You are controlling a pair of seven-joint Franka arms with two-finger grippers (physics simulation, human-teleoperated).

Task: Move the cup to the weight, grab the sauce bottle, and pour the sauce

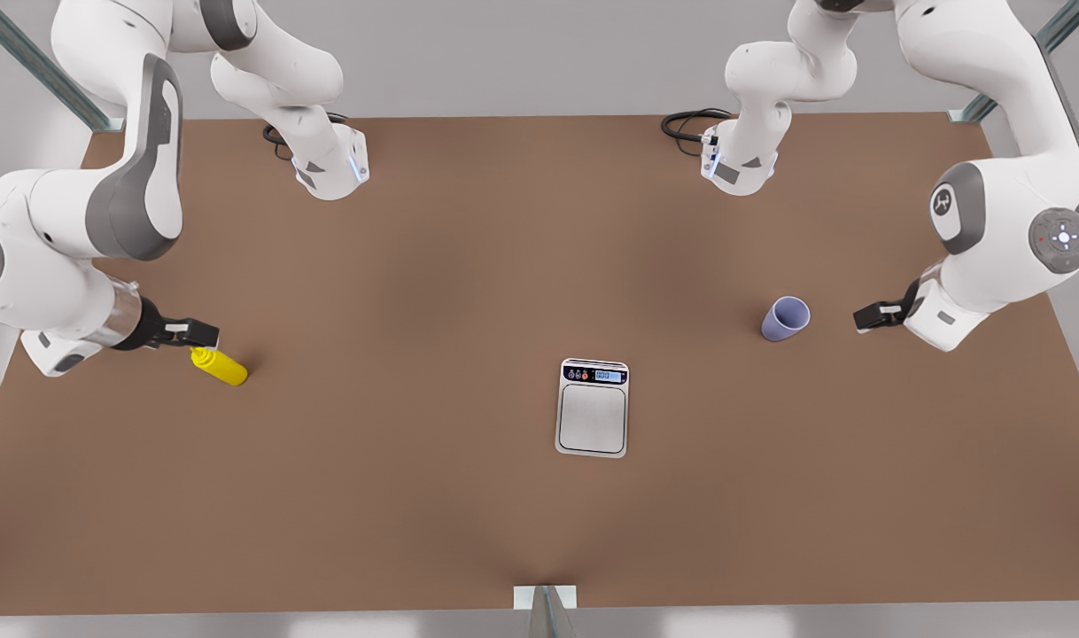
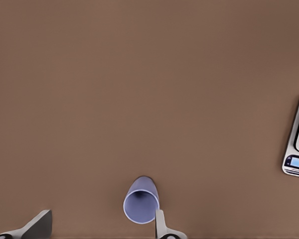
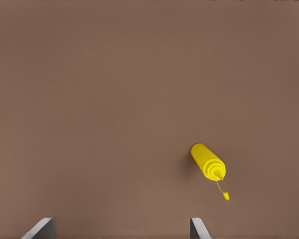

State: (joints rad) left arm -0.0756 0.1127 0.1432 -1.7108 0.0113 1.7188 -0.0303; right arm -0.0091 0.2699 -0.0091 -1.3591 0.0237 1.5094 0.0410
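Front view | left gripper (image 1: 861,320) fingers spread, cup (image 1: 785,319) just beside | right gripper (image 1: 205,335) fingers spread above sauce bottle (image 1: 220,366)

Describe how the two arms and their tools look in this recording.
Both arms are glossy white with grey joint bands and round grey caps. Each ends in a black tool, the left tool and the right tool, with pale grey fingers. Black cables coil by the bases.

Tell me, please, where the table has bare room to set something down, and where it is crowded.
The table is bare between the sauce bottle and the weight, and along its near edge. It is tighter where the right gripper meets the bottle, and between the cup and the open left gripper.
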